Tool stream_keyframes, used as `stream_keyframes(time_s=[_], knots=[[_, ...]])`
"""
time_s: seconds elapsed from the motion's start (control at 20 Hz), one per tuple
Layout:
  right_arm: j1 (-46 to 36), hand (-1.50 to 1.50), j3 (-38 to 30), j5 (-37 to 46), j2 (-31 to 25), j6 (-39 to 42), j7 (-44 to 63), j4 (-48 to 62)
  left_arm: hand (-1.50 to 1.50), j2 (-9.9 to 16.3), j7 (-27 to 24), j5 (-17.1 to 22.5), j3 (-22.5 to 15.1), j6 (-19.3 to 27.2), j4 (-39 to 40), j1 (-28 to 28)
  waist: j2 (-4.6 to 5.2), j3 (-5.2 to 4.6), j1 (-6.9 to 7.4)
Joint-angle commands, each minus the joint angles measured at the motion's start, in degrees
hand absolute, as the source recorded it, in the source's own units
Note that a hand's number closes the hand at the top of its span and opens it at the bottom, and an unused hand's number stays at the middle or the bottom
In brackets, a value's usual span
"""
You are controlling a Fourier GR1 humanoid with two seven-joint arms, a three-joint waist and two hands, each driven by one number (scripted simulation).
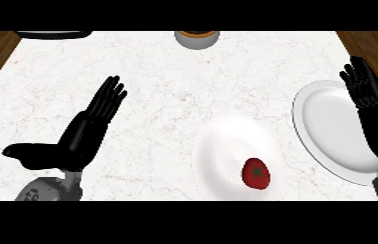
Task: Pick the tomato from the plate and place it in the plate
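Observation:
A red tomato with a green stem lies on the near right part of a white plate in the lower middle of the counter. A second white plate, with nothing on it, sits at the right edge. My right hand is open over that plate's far right side, fingers straight and pointing away, well apart from the tomato. Open too, my left hand hovers at the lower left with its thumb spread out to the left, far from both plates.
A grey bowl with an orange-brown rim stands at the far edge in the middle. A dark flat object shows at the far left corner. Wooden edges border the white marble counter at left and right.

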Motion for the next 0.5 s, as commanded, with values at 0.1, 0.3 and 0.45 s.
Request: stream_keyframes(time_s=[0.1, 0.3, 0.45], knots=[[-1.25, 1.5, -5.21, -0.18, -1.98, -3.05, 4.7, -3.67, 0.0, -1.03, 2.46, -2.41, -0.2, 3.27, 8.3, 5.82, 0.58, 0.57, 0.16], [5.43, 1.5, -4.99, 17.45, -18.31, -2.17, 6.93, 0.08, 0.0, 0.29, 7.77, -2.08, 1.17, 6.71, 11.63, 7.56, 2.42, -1.06, -2.08], [8.14, -1.5, -10.95, 15.67, -1.61, -21.96, 8.05, -2.39, 0.0, -0.85, 11.27, -2.09, 0.48, 8.92, 12.37, 9.0, 0.38, 0.64, -1.54]])
